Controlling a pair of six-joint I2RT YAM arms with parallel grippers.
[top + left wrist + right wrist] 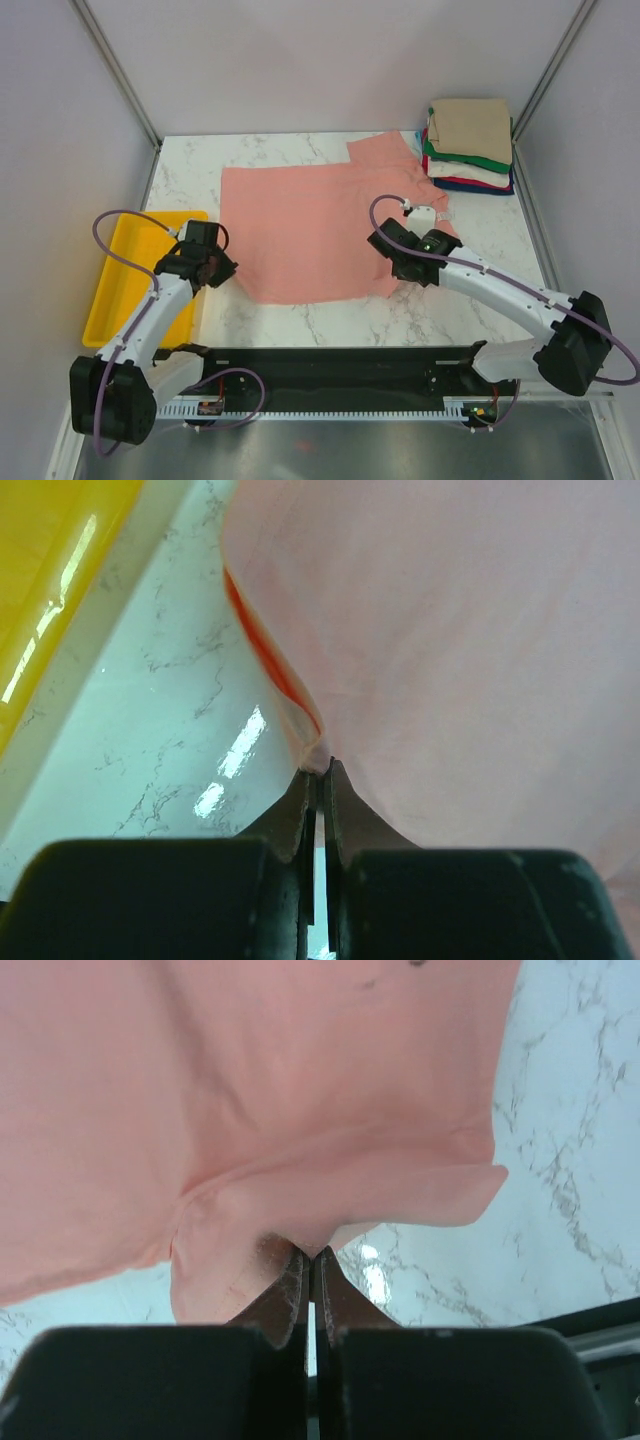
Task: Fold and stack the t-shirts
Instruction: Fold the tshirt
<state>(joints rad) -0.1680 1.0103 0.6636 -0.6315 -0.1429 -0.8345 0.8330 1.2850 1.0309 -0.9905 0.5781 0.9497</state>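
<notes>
The salmon-pink t-shirt [310,225] lies spread on the marble table. My left gripper [222,268] is shut on its near left edge; in the left wrist view the gripper [318,768] pinches the cloth [450,640] at its tips, with the hem lifted off the table. My right gripper [392,262] is shut on the shirt's near right corner; in the right wrist view the gripper [312,1253] pinches a raised fold of the shirt [250,1090]. A stack of folded t-shirts [470,145], tan on top, then green, white, red and blue, stands at the far right.
A yellow plastic tray [128,280] sits at the left edge beside my left arm, also in the left wrist view [45,570]. Enclosure walls and posts ring the table. The black base rail [330,375] runs along the near edge.
</notes>
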